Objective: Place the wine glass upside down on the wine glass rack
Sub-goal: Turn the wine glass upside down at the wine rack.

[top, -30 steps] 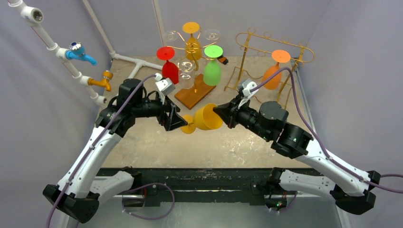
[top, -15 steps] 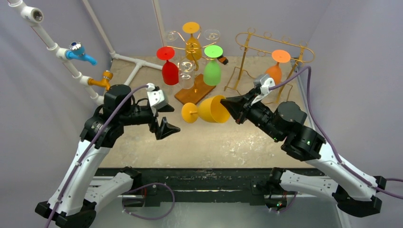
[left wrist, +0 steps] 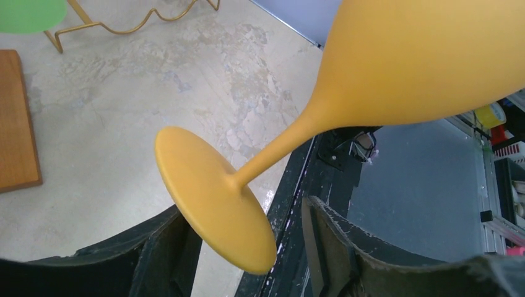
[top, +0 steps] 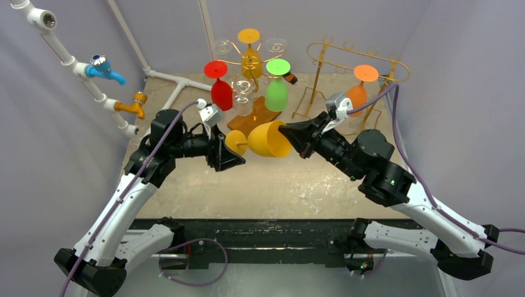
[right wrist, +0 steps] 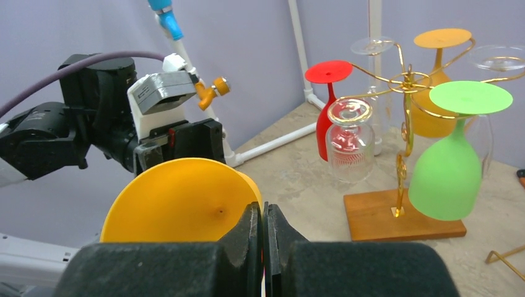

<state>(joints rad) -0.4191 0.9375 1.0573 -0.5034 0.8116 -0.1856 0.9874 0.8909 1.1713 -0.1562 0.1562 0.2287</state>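
Note:
A yellow wine glass (top: 266,138) hangs on its side in mid-air above the table. My right gripper (top: 290,136) is shut on the rim of its bowl (right wrist: 179,201). Its round foot (top: 234,142) points left, between the open fingers of my left gripper (top: 230,154). In the left wrist view the foot (left wrist: 213,198) sits between the two black fingers (left wrist: 347,247) without clear contact. The gold wine glass rack on a wooden base (top: 251,120) stands behind, holding red (top: 220,90), green (top: 277,90), orange and clear glasses upside down.
A second gold wire rack (top: 359,68) at the back right holds an orange glass (top: 358,93). White pipes with blue (top: 105,69) and orange taps run along the left wall. The table's dark front edge (top: 260,226) lies below the arms.
My left gripper moved right and up so its open fingers now bracket the glass foot. My right gripper lifted the glass slightly.

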